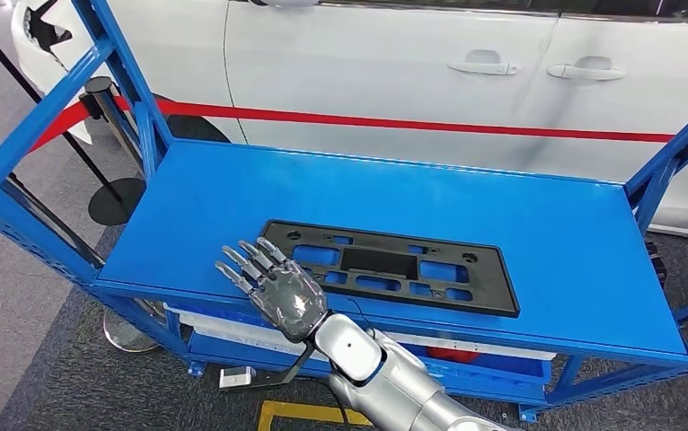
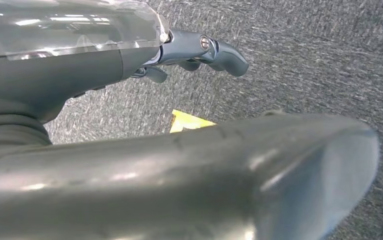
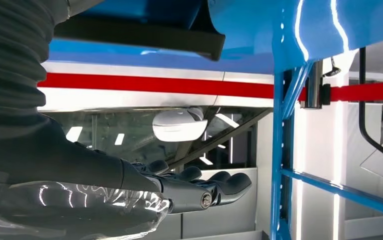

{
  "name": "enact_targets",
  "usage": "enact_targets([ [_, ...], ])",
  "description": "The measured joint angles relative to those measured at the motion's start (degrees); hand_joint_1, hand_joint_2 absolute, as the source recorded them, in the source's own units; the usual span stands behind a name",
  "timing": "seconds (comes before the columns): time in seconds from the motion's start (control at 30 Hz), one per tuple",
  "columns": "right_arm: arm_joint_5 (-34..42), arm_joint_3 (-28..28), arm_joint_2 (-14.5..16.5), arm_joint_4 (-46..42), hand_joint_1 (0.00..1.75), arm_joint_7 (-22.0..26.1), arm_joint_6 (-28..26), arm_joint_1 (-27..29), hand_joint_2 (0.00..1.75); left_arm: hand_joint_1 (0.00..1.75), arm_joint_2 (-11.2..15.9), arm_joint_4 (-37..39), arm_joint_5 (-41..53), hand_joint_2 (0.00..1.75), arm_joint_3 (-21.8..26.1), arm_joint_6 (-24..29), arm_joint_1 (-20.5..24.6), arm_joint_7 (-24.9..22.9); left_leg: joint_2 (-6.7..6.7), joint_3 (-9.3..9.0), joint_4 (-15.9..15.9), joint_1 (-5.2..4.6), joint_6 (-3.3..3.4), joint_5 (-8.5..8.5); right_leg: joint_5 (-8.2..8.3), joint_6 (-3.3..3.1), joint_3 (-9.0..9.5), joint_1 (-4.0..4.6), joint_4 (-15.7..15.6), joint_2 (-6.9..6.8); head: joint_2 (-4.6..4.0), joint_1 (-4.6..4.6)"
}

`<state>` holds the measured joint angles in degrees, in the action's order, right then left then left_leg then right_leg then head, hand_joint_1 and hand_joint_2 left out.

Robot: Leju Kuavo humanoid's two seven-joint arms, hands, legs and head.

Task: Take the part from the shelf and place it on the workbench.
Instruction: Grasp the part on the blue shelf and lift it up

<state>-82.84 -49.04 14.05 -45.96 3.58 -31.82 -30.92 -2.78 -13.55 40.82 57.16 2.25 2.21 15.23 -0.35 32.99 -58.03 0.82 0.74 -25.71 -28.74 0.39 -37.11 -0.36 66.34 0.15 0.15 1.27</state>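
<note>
part: black flat plastic panel (image 1: pixel 390 268) with cut-outs, lying flat at centre of the head frame, on the front half of the blue top, its near long edge close to the front rim
desk: glossy blue metal top (image 1: pixel 538 215) spanning most of the frame, blue perforated uprights rising at upper left and right edge
right robot hand (image 1: pixel 273 285): reaching in from bottom centre, palm down, fingers spread apart and holding nothing, hovering over the front rim just left of the part; contact with the part cannot be told
left robot hand (image 2: pixel 199 52): hanging over the grey carpet, fingers extended; whether together or apart, cannot tell
room: white car (image 1: pixel 412 63) behind a red barrier belt filling the top of the frame; black stanchion (image 1: pixel 107 117) at upper left; grey carpet (image 1: pixel 17 296) at lower left; yellow floor marking (image 1: pixel 309 415) at bottom
</note>
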Motion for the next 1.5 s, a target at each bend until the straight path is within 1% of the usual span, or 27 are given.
enact_targets([
  [0.07,0.0,-0.2,0.7,1.5,0.0,-0.6,-0.1,-1.0,1.75,0.0,0.0,0.0,0.2,0.0,0.0,-0.1,0.1,0.1,-0.02,0.07,-0.1,-0.15,-0.41,-0.13,2.21,-0.47,2.81,0.27,-6.3,0.02,0.0,0.04],
  [0.17,-0.2,-0.4,1.5,3.7,0.0,-2.0,-0.2,-1.8,1.75,0.0,0.0,0.0,0.5,0.0,0.0,-0.2,0.1,0.2,-0.02,0.15,0.1,-0.18,-1.41,-0.09,2.45,-1.13,3.24,0.48,-7.7,0.15,-0.01,0.07],
  [0.23,-0.3,-0.4,2.2,5.3,0.0,-3.1,-0.3,-2.4,1.75,0.0,0.1,0.0,0.7,0.0,0.0,-0.2,0.1,0.3,0.01,0.56,-1.2,-0.08,-2.03,-1.16,2.77,-1.82,3.52,0.24,-8.3,0.12,0.0,0.12],
  [0.27,-0.3,-0.4,2.6,6.2,0.0,-3.6,-0.4,-2.8,1.75,0.0,0.2,0.0,0.8,0.0,0.0,-0.3,0.1,0.3,0.02,1.51,-3.4,-0.03,-2.29,-2.59,2.89,-2.1,3.66,0.09,-8.6,0.08,0.0,0.16],
  [0.33,-0.3,-0.4,3.0,8.3,0.0,-4.6,-0.6,-3.6,1.75,0.0,0.2,0.0,1.2,0.0,0.0,-0.3,0.1,0.3,0.05,4.89,-11.0,0.09,-2.75,-6.33,2.9,-2.37,3.74,0.13,-8.6,-0.02,0.0,0.24],
  [0.37,-0.3,-0.3,3.1,9.3,0.0,-5.0,-0.6,-3.9,1.75,0.0,0.2,0.0,1.3,0.0,0.1,-0.4,0.1,0.3,0.05,6.54,-14.5,0.13,-2.91,-7.56,2.87,-2.41,3.74,0.19,-8.6,-0.06,0.0,0.23],
  [0.4,-0.3,-0.2,3.1,10.4,0.0,-5.6,-0.6,-4.1,1.75,0.0,0.2,0.0,1.5,0.0,0.1,-0.4,0.1,0.3,0.05,7.45,-16.3,0.15,-2.99,-7.76,2.83,-2.44,3.74,0.24,-8.5,-0.07,0.0,0.23],
  [0.43,-0.4,-0.1,3.1,11.3,0.0,-6.0,-0.6,-4.4,1.75,0.0,0.2,0.0,1.6,0.0,0.2,-0.5,0.0,0.3,0.05,7.25,-15.7,0.17,-3.0,-6.76,2.78,-2.44,3.75,0.25,-8.4,-0.05,0.0,0.23],
  [0.47,-0.5,0.1,3.1,12.1,0.0,-6.5,-0.7,-4.7,1.75,0.0,0.3,0.0,1.8,0.0,0.3,-0.5,0.0,0.3,0.06,5.92,-12.8,0.2,-2.94,-4.81,2.68,-2.39,3.79,0.23,-8.3,0.0,0.0,0.22],
  [0.53,-0.9,0.6,3.1,13.7,0.0,-7.6,-0.7,-5.5,1.75,0.0,0.3,0.0,2.0,0.0,0.4,-0.7,0.1,0.3,0.06,2.06,-4.7,0.14,-2.69,-1.28,2.36,-2.1,3.78,0.28,-7.8,0.13,0.0,0.22],
  [0.6,-1.4,1.3,3.0,15.1,0.0,-8.9,-0.7,-6.4,1.75,0.0,0.3,0.0,2.3,0.0,0.4,-0.8,0.2,0.4,-0.02,0.16,-0.6,-0.07,-2.11,-0.32,2.22,-1.63,3.59,0.46,-7.5,0.21,0.0,0.19],
  [0.73,-3.2,2.6,2.2,17.8,0.0,-12.7,-0.6,-7.7,1.75,0.0,0.4,0.1,2.9,0.0,0.5,-1.0,0.2,0.4,-0.03,0.11,0.0,0.07,-0.63,0.03,1.59,-0.53,3.2,0.49,-6.8,0.2,0.0,0.14],
  [0.8,-4.0,3.5,1.3,19.1,0.0,-14.6,-0.6,-8.3,1.75,0.0,0.4,0.1,3.1,0.0,0.5,-1.0,0.2,0.4,0.06,0.1,0.2,0.26,0.03,0.28,-1.34,-0.01,0.99,0.35,-2.0,0.16,0.0,0.13],
  [0.87,-4.5,4.4,0.3,20.3,0.0,-16.3,-0.7,-8.6,1.75,0.0,0.4,0.1,3.3,0.0,0.6,-1.0,0.2,0.4,0.07,0.17,0.2,0.21,0.27,0.3,-4.7,0.3,-2.81,0.21,5.8,0.14,0.0,0.12],
  [0.9,-4.7,4.9,-0.3,20.8,0.0,-17.1,-0.8,-8.8,1.75,0.0,0.4,0.1,3.4,0.0,0.7,-1.0,0.2,0.4,0.06,0.14,0.2,0.19,0.29,0.29,-5.21,0.38,-4.07,0.13,8.3,0.13,0.0,0.12],
  [0.93,-4.9,5.5,-0.8,21.3,0.0,-17.9,-0.9,-8.9,1.75,0.0,0.4,0.1,3.6,0.0,0.7,-1.0,0.2,0.4,0.04,0.08,0.2,0.18,0.28,0.26,-4.58,0.38,-4.35,0.1,8.6,0.12,0.0,0.11],
  [0.97,-5.0,6.2,-1.3,21.6,0.0,-18.6,-1.0,-9.2,1.75,0.0,0.4,0.1,3.7,0.0,0.8,-1.0,0.2,0.5,0.01,-0.01,0.1,0.18,0.26,0.23,-2.89,0.28,-3.4,0.08,6.5,0.12,0.0,0.11],
  [1.07,-5.3,8.7,-3.0,22.5,0.0,-20.6,-1.5,-10.0,1.75,0.0,0.3,0.1,4.1,0.0,0.8,-1.2,0.3,0.7,-0.11,-0.23,0.1,0.02,-0.05,0.08,2.3,-0.46,2.22,0.37,-5.3,0.06,0.0,0.13],
  [1.1,-5.4,9.5,-3.5,22.7,0.0,-21.0,-1.7,-10.2,1.75,0.0,0.3,0.2,4.3,0.0,0.9,-1.3,0.3,0.8,-0.14,-0.21,0.0,-0.05,-0.29,0.05,2.83,-0.66,3.14,0.53,-7.4,0.05,0.0,0.15],
  [1.17,-5.6,11.1,-4.5,23.0,0.01,-21.6,-2.3,-10.4,1.75,0.0,0.3,0.2,4.6,0.0,0.9,-1.4,0.3,0.9,-0.16,-0.2,0.2,-0.15,-0.87,0.11,2.98,-0.88,3.29,0.7,-8.1,0.07,0.0,0.16],
  [1.23,-5.7,12.7,-5.6,23.1,0.81,-22.1,-2.9,-10.6,1.75,0.0,0.3,0.2,4.8,0.0,1.0,-1.5,0.3,1.1,-0.09,-0.09,-0.3,-0.16,-1.39,-0.43,3.33,-1.39,3.53,0.29,-8.6,0.04,0.0,0.22],
  [1.3,-5.9,14.5,-6.4,23.3,1.68,-22.4,-3.3,-10.7,1.75,0.0,0.4,0.2,4.9,0.0,1.2,-1.7,0.3,1.1,0.01,1.57,-4.3,-0.09,-1.8,-3.13,3.68,-1.93,3.77,-0.1,-9.1,-0.04,0.0,0.46],
  [1.37,-6.0,16.1,-7.1,23.6,1.74,-22.3,-3.6,-10.5,1.75,0.0,0.4,0.2,4.9,0.0,1.3,-1.8,0.3,1.2,0.04,4.93,-11.9,0.02,-2.18,-6.88,3.71,-2.09,3.68,-0.03,-9.1,-0.08,0.0,0.62],
  [1.4,-6.1,16.7,-7.4,23.7,1.74,-22.2,-3.7,-10.3,1.75,0.0,0.4,0.2,5.0,0.0,1.4,-1.8,0.2,1.2,0.04,6.26,-14.9,0.07,-2.34,-7.87,3.71,-2.09,3.64,0.0,-9.1,-0.08,0.0,0.61],
  [1.43,-6.2,17.3,-7.6,23.8,1.74,-22.0,-3.8,-10.2,1.75,0.0,0.4,0.2,5.0,0.0,1.4,-1.8,0.2,1.2,0.04,6.71,-15.9,0.12,-2.45,-7.73,3.69,-2.07,3.62,0.02,-9.0,-0.08,0.0,0.61],
  [1.47,-6.2,17.8,-7.8,23.9,1.74,-21.9,-3.9,-10.1,1.75,0.0,0.4,0.2,5.0,0.0,1.5,-1.8,0.2,1.2,0.04,5.99,-14.5,0.19,-2.5,-6.44,3.66,-2.01,3.63,0.01,-8.9,-0.06,0.0,0.61],
  [1.5,-6.3,18.3,-8.0,23.9,1.75,-21.9,-3.9,-10.0,1.75,0.0,0.4,0.2,5.0,0.0,1.5,-1.8,0.2,1.2,0.05,4.25,-11.0,0.28,-2.5,-4.37,3.58,-1.9,3.64,-0.02,-8.8,-0.03,0.0,0.61],
])
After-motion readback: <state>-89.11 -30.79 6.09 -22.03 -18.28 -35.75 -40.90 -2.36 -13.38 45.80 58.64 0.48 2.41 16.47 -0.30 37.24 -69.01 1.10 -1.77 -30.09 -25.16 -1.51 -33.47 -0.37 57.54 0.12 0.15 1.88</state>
